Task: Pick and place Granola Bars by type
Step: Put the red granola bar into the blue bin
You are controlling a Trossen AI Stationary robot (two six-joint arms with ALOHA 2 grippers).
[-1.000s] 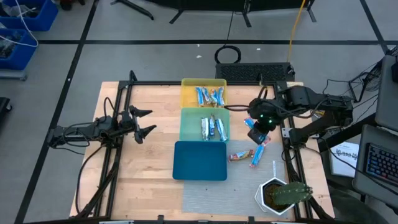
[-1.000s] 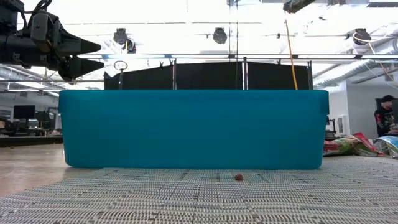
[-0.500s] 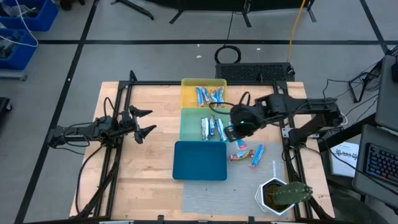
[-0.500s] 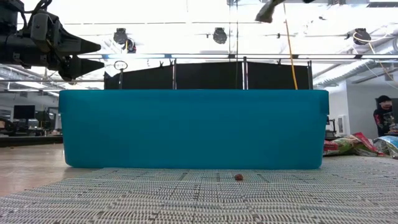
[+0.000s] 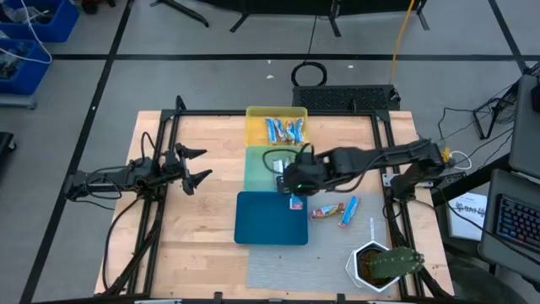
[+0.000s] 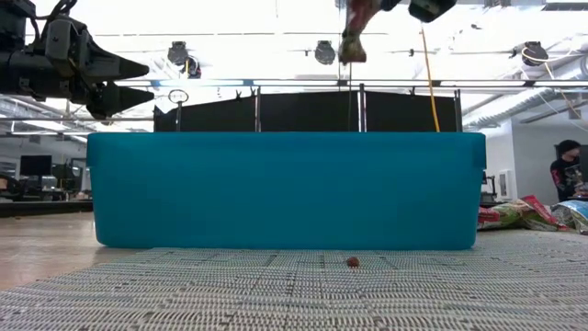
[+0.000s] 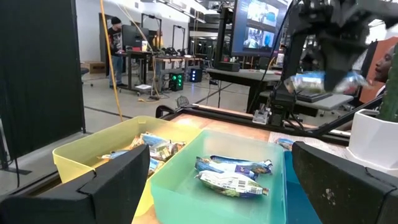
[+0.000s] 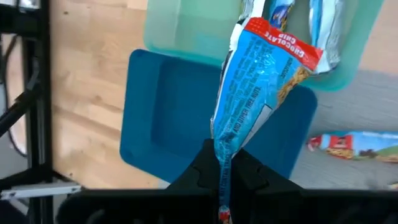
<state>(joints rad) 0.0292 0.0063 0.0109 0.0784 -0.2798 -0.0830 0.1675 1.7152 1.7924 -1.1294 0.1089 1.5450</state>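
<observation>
My right gripper [image 5: 294, 187] hovers over the blue tray's [image 5: 266, 221] far right corner, shut on a blue granola bar with a red end [image 8: 264, 81]. That bar also shows high in the low view [image 6: 353, 35] and in the left wrist view [image 7: 323, 81]. Two more bars [image 5: 336, 211] lie flat on the grey mat right of the blue tray. Other bars lie in the green tray [image 5: 257, 169] and the yellow tray [image 5: 257, 125]. My left gripper [image 5: 199, 165] waits open above the table's left side. My right gripper pinches the bar by the flat seam at one end [image 8: 222, 163] between its two fingers, coming from above and pointing down. The bar hangs below the fingers, lifted clear above the blue tray, its red end lowest.
A white pot with a green plant [image 5: 377, 264] stands at the table's near right corner. A black frame [image 5: 160, 160] runs along the table's left and right sides. The grey mat [image 5: 295, 266] covers the near middle. A person [image 6: 567, 170] stands far off in the room.
My right gripper has travelled toward the table's left edge, from beside the bars on the mat, past the green tray's right side, to above the blue tray. The bar has gone with it, held clear of the table. My left arm has kept still.
</observation>
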